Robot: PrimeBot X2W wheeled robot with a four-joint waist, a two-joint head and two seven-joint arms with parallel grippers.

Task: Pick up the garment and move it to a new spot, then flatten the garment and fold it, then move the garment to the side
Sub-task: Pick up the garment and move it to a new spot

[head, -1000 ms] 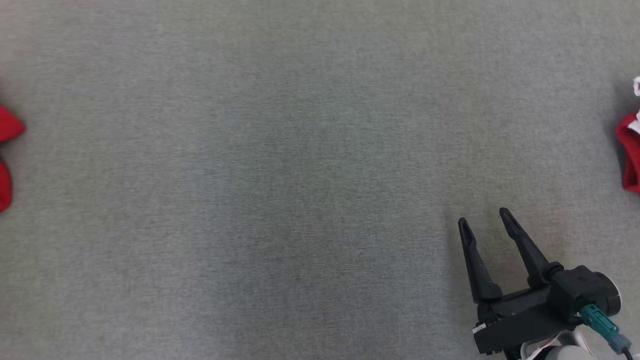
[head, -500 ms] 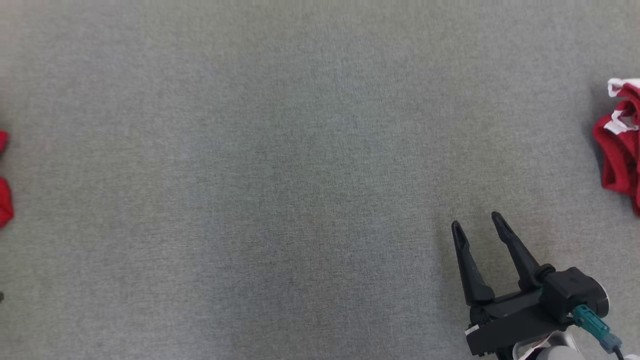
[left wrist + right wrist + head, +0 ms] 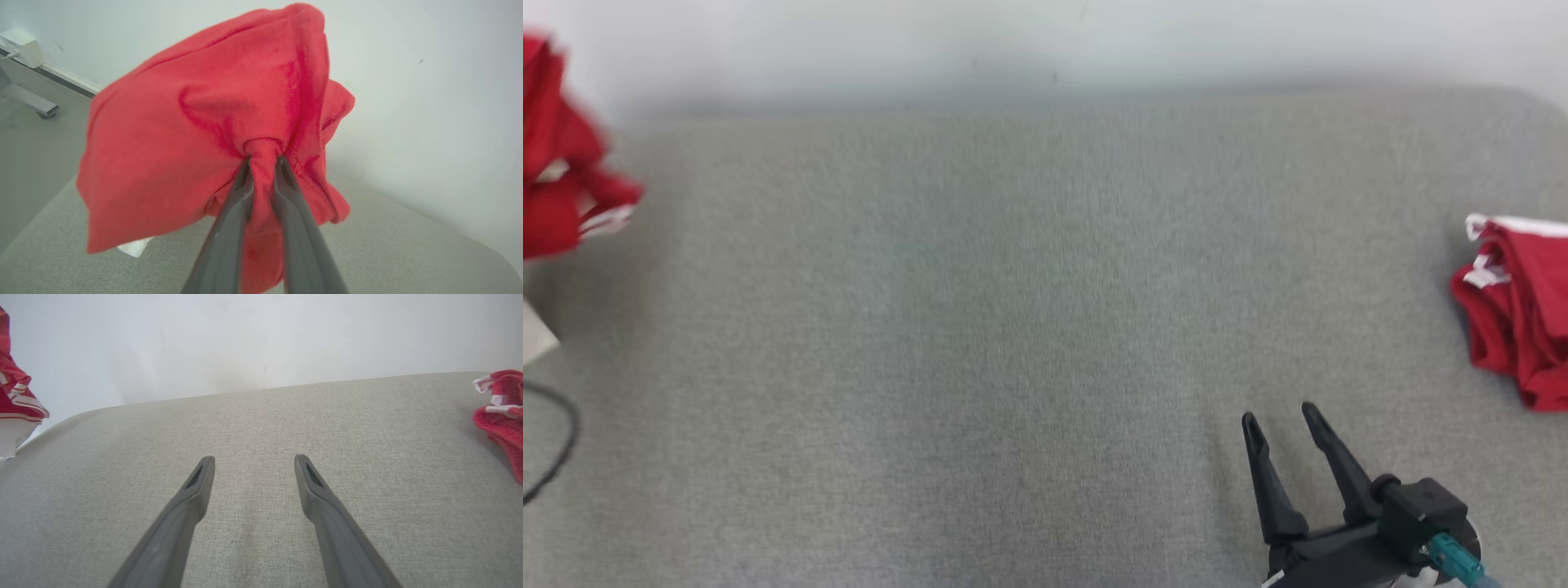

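Left claw (image 3: 262, 160) is pinched narrow on a small gather of the red garment (image 3: 196, 134). The rest balloons out past the fingertips, lifted over the desk (image 3: 408, 253) near its far left corner. Right claw (image 3: 1280, 415) gapes wide with nothing in it, low over the desk's near right part.

Risks as I read them:
- The grip is on a thin bunch of fabric only. A fast swing toward the desk's middle could tug it free, and it would drop in a heap or off the left edge.
- I can't tell which part I've got (hem, sleeve or mid-body). If it's mid-body, it lands bunched and flattening gets harder.
- I can't tell whether the lowest fold clears the desk. If it doesn't, it drags and twists.
- The head view is blurred on that side, so I'm going mostly on the wrist camera.

Around:
- A second red garment with white trim (image 3: 1515, 310) lies folded at the desk's right edge. The drop spot should stay well apart from it.
- A black cable (image 3: 560, 441) loops at the desk's left side and could snag. I can't tell whose it is.
- A white box (image 3: 18, 45) at the wall base and a metal foot (image 3: 34, 104) sit beyond the desk's left edge.
- I see nothing in the way toward the desk's middle.
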